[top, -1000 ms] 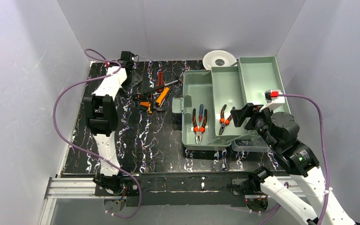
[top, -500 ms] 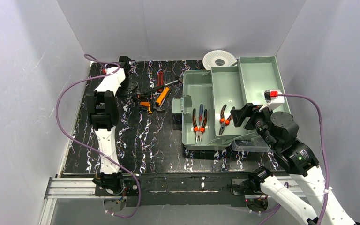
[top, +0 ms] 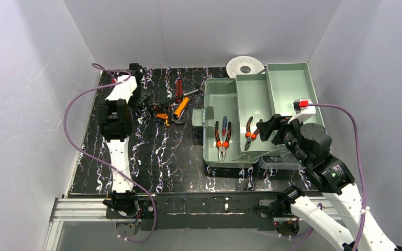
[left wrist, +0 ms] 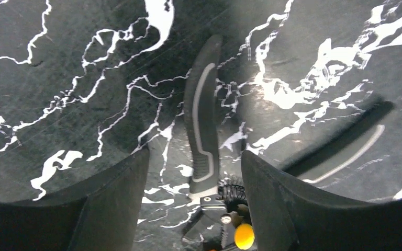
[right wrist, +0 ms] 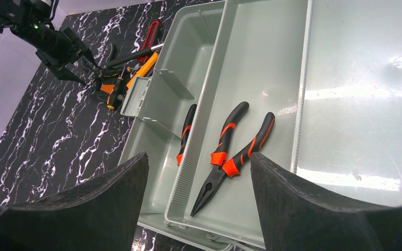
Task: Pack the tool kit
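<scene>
Since 1 second ago the left arm has swung toward 8 o'clock and its fingers have drawn closer together; the right arm has barely shifted. On the black marbled desk (top: 152, 157), the pale-green box (top: 251, 94) lies open at 3 o'clock. At the box's 6 o'clock edge the right tool (right wrist: 199, 157) hangs with jaws spread wide and nothing between them. A white spool (top: 245, 66) sits at 1 o'clock, touching the box's far rim. A loose pile of orange, red and black hand tools (top: 172, 107) lies at 11 o'clock. Just beside it at 10 o'clock, the left tool (top: 145, 98) is low over the desk. Its jaws are open, straddling a black-and-grey handle (left wrist: 201, 136) with a gap on each side. Inside the box lie 2 pairs of pliers (top: 221, 138) with orange-and-black grips, in neighbouring compartments.
</scene>
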